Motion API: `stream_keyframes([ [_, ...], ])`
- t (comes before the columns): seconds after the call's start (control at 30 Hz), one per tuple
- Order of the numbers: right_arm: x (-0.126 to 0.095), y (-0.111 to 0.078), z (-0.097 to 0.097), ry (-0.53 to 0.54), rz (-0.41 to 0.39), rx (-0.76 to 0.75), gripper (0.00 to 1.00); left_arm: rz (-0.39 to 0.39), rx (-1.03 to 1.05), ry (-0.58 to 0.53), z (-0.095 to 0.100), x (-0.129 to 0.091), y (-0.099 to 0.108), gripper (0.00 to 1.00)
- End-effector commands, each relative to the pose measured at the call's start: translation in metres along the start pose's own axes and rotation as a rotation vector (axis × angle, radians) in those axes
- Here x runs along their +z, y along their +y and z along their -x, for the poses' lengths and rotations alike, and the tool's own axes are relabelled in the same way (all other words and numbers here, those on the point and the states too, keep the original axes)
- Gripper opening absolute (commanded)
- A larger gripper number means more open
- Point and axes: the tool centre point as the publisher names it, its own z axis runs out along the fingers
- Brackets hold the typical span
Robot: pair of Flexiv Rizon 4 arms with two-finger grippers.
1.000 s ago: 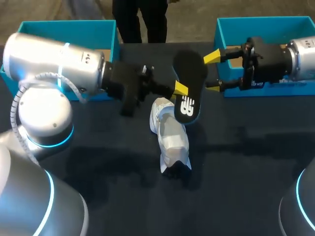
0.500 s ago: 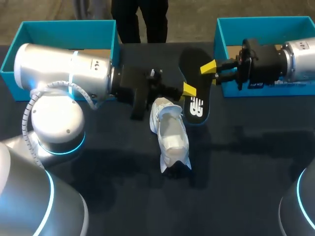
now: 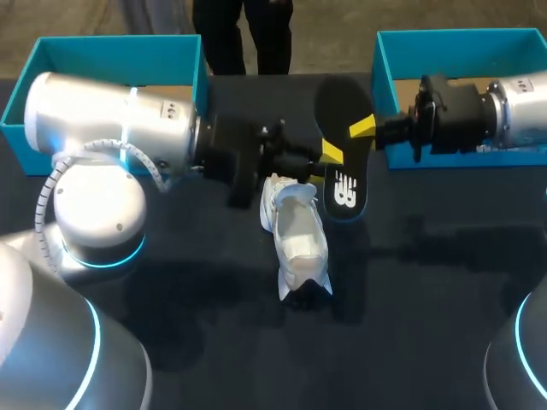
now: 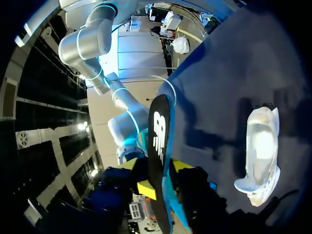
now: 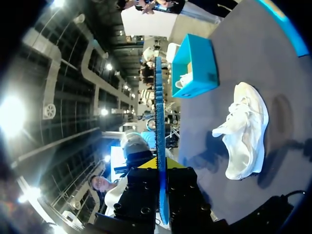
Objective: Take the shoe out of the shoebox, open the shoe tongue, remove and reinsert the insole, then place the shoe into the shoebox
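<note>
The black insole [image 3: 342, 141] is held roughly flat above the table, its white logo facing up. My right gripper [image 3: 363, 128] comes in from the right and is shut on the insole's edge; in the right wrist view the insole [image 5: 159, 97] shows edge-on between its fingers [image 5: 160, 168]. My left gripper [image 3: 332, 152] flanks the insole [image 4: 158, 136] from the other side, its yellow tips [image 4: 163, 178] apart and open. The white shoe [image 3: 295, 235] lies on the dark table below them, also seen in both wrist views [image 4: 261, 146] [image 5: 246, 129].
A teal shoebox [image 3: 111, 51] stands at the back left behind my left arm, and a second teal box [image 3: 380, 51] at the back right under my right arm. The dark tabletop [image 3: 410, 325] spreads out in front of the shoe.
My right gripper has closed on the insole. My left gripper's fingers have parted. The insole has shifted slightly to the right, and the shoe has stayed put.
</note>
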Motion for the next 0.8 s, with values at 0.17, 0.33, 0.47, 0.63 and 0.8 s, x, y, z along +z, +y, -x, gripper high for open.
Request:
stream_keyframes([
  [0.17, 0.004, 0.008, 0.014, -0.026, -0.021, 0.012, 0.0, -0.014, -0.025, 0.149, 0.003, -0.034, 0.006, 1.0],
  [0.33, 0.01, 0.01, 0.021, -0.02, -0.036, 0.02, 0.0, -0.017, -0.092, 0.323, 0.003, -0.043, 0.016, 1.0],
  [0.47, 0.013, 0.01, 0.025, -0.019, -0.043, 0.021, 0.0, -0.041, -0.14, 0.451, 0.003, -0.049, 0.023, 1.0],
  [0.63, 0.016, 0.009, 0.029, -0.016, -0.044, 0.022, 0.0, -0.027, -0.185, 0.55, 0.013, -0.049, 0.03, 1.0],
  [0.8, 0.02, 0.009, 0.03, -0.017, -0.048, 0.018, 0.0, -0.02, -0.287, 0.741, 0.015, -0.049, 0.037, 1.0],
])
